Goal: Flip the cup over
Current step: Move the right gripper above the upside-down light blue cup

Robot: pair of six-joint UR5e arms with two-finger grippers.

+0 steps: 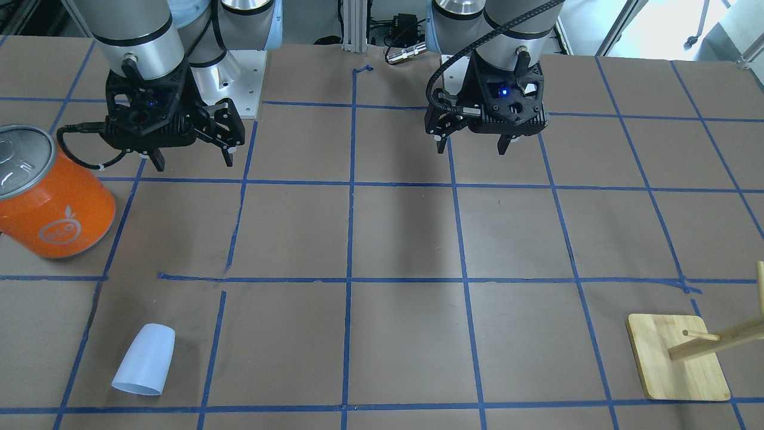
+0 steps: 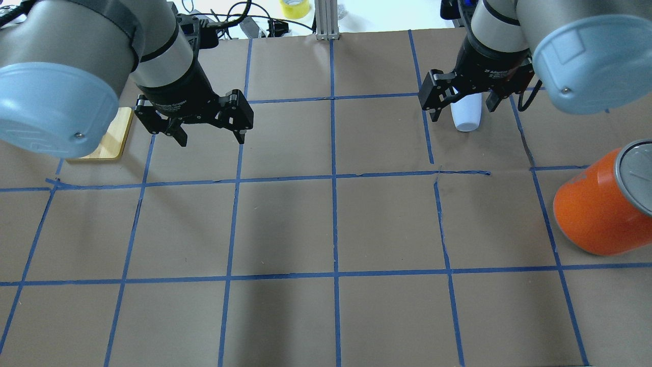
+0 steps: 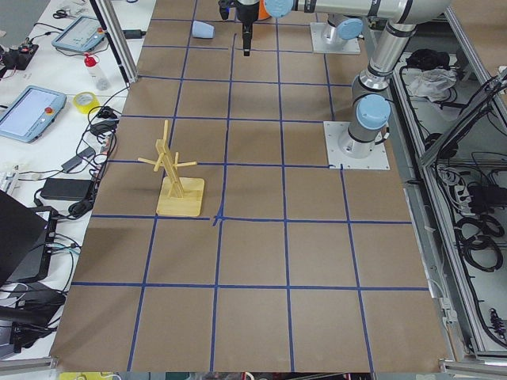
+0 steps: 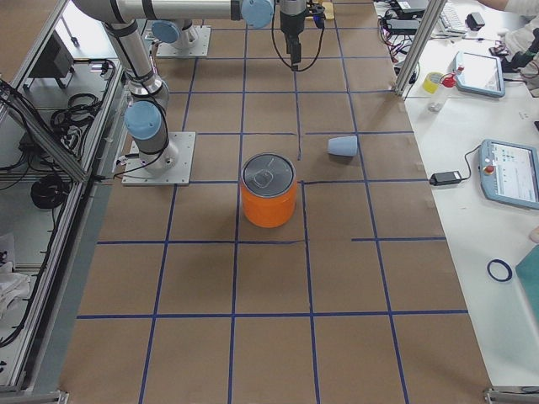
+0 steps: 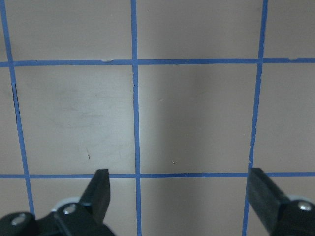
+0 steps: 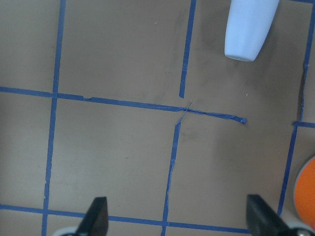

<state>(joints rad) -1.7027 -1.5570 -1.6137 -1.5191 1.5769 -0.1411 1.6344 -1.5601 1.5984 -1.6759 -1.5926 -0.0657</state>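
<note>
The cup (image 1: 145,360) is small and pale bluish-white. It lies on its side on the brown table, wide rim toward the operators' side. It also shows in the overhead view (image 2: 467,116), the right wrist view (image 6: 248,27) and the exterior right view (image 4: 343,146). My right gripper (image 1: 194,164) is open and empty. It hovers above the table, well short of the cup, which lies ahead of its fingers in the right wrist view (image 6: 177,221). My left gripper (image 1: 471,149) is open and empty above bare table, as the left wrist view (image 5: 179,196) shows.
A large orange can (image 1: 51,197) with a silver lid stands on my right side, near the right gripper and the cup. A wooden peg rack on a square base (image 1: 677,364) stands far out on my left side. Blue tape lines grid the table.
</note>
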